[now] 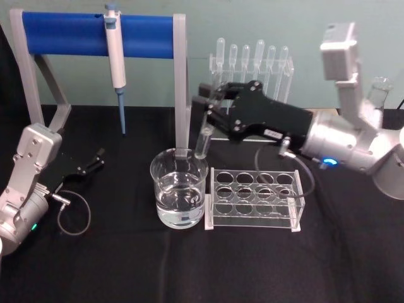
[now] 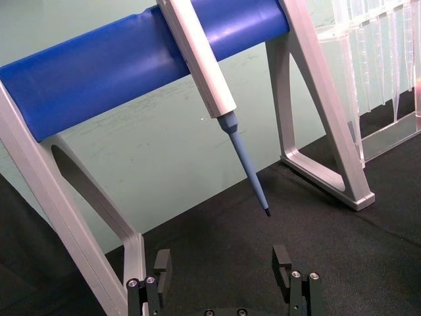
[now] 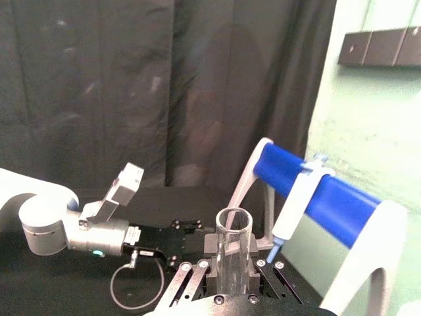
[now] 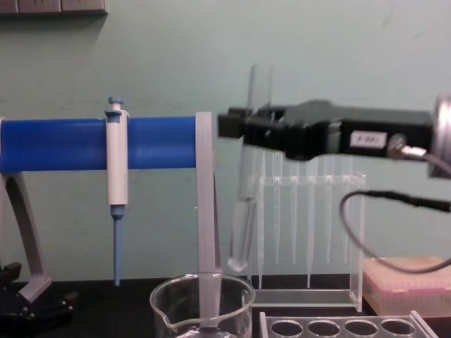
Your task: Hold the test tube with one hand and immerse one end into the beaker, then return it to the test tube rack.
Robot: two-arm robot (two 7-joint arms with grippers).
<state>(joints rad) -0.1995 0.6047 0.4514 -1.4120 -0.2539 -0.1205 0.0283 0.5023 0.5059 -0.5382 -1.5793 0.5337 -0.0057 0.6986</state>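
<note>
The test tube [image 4: 243, 225], clear glass and slightly tilted, is held near its upper part by my right gripper [image 1: 211, 112], which is shut on it. Its rounded bottom hangs just above the back right rim of the beaker [image 1: 179, 196], which holds clear liquid; the tube's end stays out of that liquid. The chest view shows the tube's tip a little above the beaker [image 4: 201, 303] rim. In the right wrist view the tube's open mouth [image 3: 233, 247] stands between the fingers. My left gripper [image 1: 98, 158] is held open above the black table at the left, its fingers [image 2: 283, 260] apart and empty.
A clear rack with round holes [image 1: 255, 199] stands right beside the beaker. Behind are a clear stand of plastic pipettes [image 1: 252, 63] and a grey frame with a blue bar [image 1: 63, 28] carrying a white-and-blue pipettor [image 1: 115, 57]. A pink box [image 4: 409, 282] sits at the far right.
</note>
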